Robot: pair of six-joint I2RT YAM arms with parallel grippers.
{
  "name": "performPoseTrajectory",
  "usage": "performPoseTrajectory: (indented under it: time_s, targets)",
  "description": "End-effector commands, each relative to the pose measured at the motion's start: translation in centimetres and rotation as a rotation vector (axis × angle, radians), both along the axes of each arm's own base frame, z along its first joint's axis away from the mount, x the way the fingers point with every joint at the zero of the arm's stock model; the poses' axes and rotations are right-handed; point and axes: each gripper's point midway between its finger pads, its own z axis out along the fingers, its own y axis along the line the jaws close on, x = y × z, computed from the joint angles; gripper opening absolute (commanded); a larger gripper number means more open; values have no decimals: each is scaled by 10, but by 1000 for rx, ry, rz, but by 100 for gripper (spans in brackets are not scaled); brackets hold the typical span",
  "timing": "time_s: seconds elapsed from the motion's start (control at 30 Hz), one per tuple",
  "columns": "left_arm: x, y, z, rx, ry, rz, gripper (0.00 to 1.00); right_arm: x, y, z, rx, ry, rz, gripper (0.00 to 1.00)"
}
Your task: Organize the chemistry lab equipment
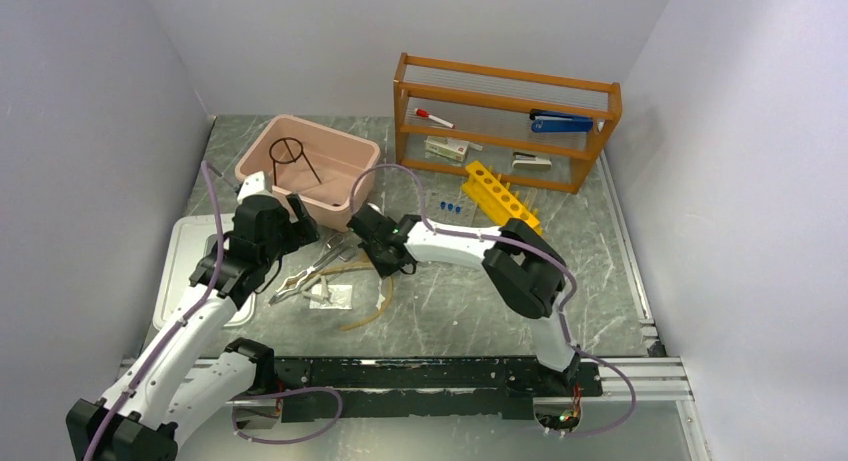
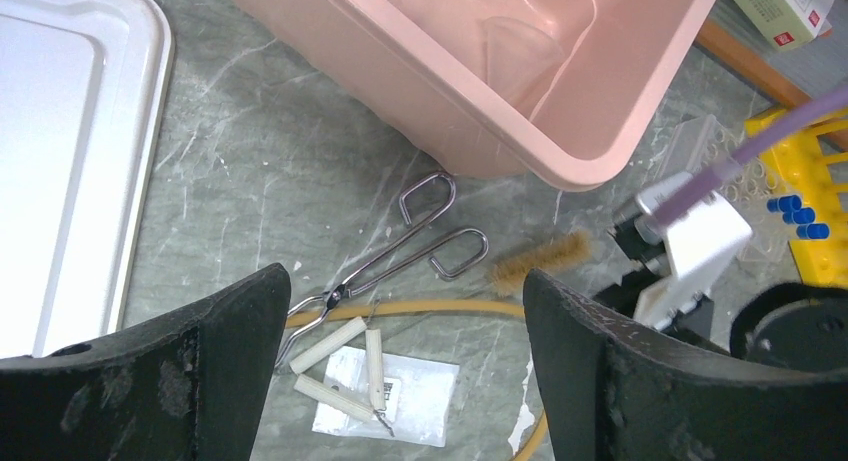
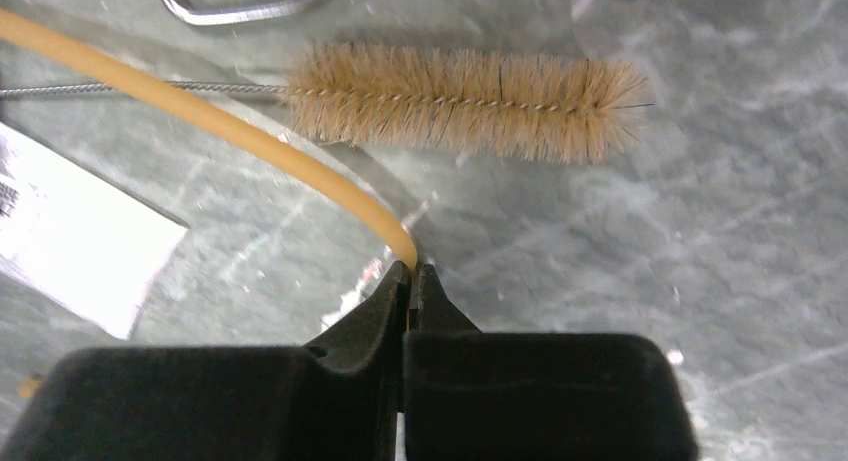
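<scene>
My right gripper (image 3: 410,273) is shut, its tips pinching the tan rubber tubing (image 3: 210,116) low over the table; in the top view it (image 1: 385,266) sits mid-table. My left gripper (image 2: 405,286) is open and empty, hovering above the silvery tongs (image 2: 400,256) and the tubing (image 2: 430,307). The tongs (image 1: 310,271) lie just left of the right gripper. The black wire ring stand (image 1: 290,153) stands in the pink bin (image 1: 350,196). Tiny blue-capped tubes (image 1: 450,209) lie by the yellow rack (image 1: 500,193). I see no glass rod.
A tan bristle brush (image 3: 460,101) lies just beyond the right fingertips. White rods wired together (image 2: 340,366) rest on a clear bag (image 2: 420,406). A white tray (image 1: 185,271) lies at the left. The wooden shelf (image 1: 505,76) holds the marker (image 1: 433,117) and the stapler (image 1: 560,122).
</scene>
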Motion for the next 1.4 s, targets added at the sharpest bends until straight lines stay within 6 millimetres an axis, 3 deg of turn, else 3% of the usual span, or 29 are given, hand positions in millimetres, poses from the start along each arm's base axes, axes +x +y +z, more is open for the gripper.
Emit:
performPoseTrajectory:
  time_s: [0.0,0.13,0.43,0.63,0.8,1.0,1.17,1.37]
  targets:
    - [0,-1,15,-46,-30,17,89,4,-14,39,51,-114,-38,0]
    - [-2,-14,22,-124,-23,-10,88,4,-21,88,181,-214,-50,0]
    - [-17,-93,48,-554,17,-254,89,0,-22,176,500,-391,-52,0]
    - [-11,-109,69,-515,-96,-424,84,-3,-24,234,664,-494,-40,0]
    - [-7,-120,81,-331,-190,-653,72,-10,-22,254,697,-500,6,0]
    - [-22,-134,106,-153,-305,-960,70,-21,-22,265,707,-496,93,0]
    - [-37,-147,121,-189,-386,-1088,71,-28,-22,270,709,-497,151,0]
    - [-55,-158,126,-260,-416,-1210,63,-28,-27,278,712,-516,151,0]
